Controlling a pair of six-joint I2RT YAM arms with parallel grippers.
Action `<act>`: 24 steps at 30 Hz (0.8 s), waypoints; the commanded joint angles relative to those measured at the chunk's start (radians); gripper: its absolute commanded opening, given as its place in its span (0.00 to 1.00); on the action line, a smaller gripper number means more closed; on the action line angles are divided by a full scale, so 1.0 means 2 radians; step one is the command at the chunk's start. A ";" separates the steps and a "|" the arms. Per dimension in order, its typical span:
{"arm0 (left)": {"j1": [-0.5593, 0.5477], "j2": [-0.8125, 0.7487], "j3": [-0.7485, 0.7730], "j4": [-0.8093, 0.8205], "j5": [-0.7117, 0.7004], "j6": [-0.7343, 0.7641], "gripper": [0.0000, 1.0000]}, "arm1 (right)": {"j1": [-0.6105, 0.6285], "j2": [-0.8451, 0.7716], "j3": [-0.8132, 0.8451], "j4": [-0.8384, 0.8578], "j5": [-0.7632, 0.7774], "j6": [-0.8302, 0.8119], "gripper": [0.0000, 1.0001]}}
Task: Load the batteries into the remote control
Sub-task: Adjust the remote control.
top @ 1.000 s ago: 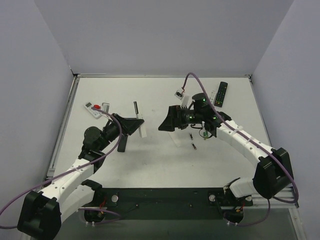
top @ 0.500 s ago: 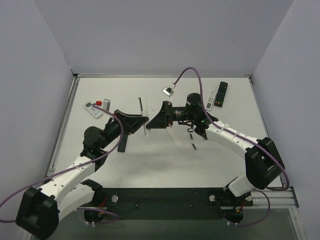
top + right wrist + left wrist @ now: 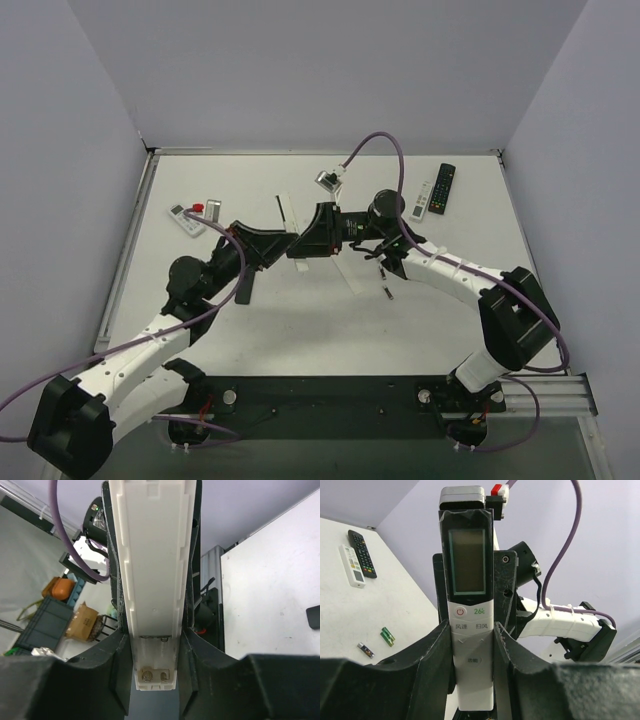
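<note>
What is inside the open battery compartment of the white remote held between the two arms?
Only metal contacts show in the compartment of the white remote; the batteries lie on the table. The right gripper's jaws cover its outer sides.

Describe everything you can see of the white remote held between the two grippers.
The air-conditioner remote is a slim white plastic bar held in mid-air. Its front shows a blank grey display, a red-marked power button and Chinese labels. Its back is ribbed, the battery bay open and empty, with metal contacts at its end. The left gripper clamps its sides; the right gripper flanks it too, apparently closed.
</note>
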 commanded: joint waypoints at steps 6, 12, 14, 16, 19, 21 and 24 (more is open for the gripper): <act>0.010 -0.070 0.056 -0.156 -0.029 0.118 0.71 | 0.001 -0.089 0.052 -0.397 0.042 -0.329 0.01; 0.014 -0.136 0.096 -0.363 -0.143 0.216 0.84 | 0.005 -0.076 0.116 -0.711 0.220 -0.500 0.01; 0.014 -0.152 0.102 -0.421 -0.194 0.234 0.85 | 0.015 -0.068 0.122 -0.764 0.267 -0.534 0.01; 0.015 -0.165 0.101 -0.455 -0.231 0.241 0.85 | 0.030 -0.052 0.129 -0.801 0.332 -0.563 0.02; 0.016 -0.177 0.092 -0.483 -0.259 0.250 0.85 | 0.041 -0.032 0.132 -0.818 0.383 -0.576 0.02; 0.016 -0.177 0.089 -0.491 -0.259 0.249 0.85 | 0.048 -0.023 0.134 -0.820 0.394 -0.581 0.01; 0.016 -0.161 0.081 -0.488 -0.234 0.225 0.85 | 0.057 -0.012 0.143 -0.819 0.411 -0.582 0.01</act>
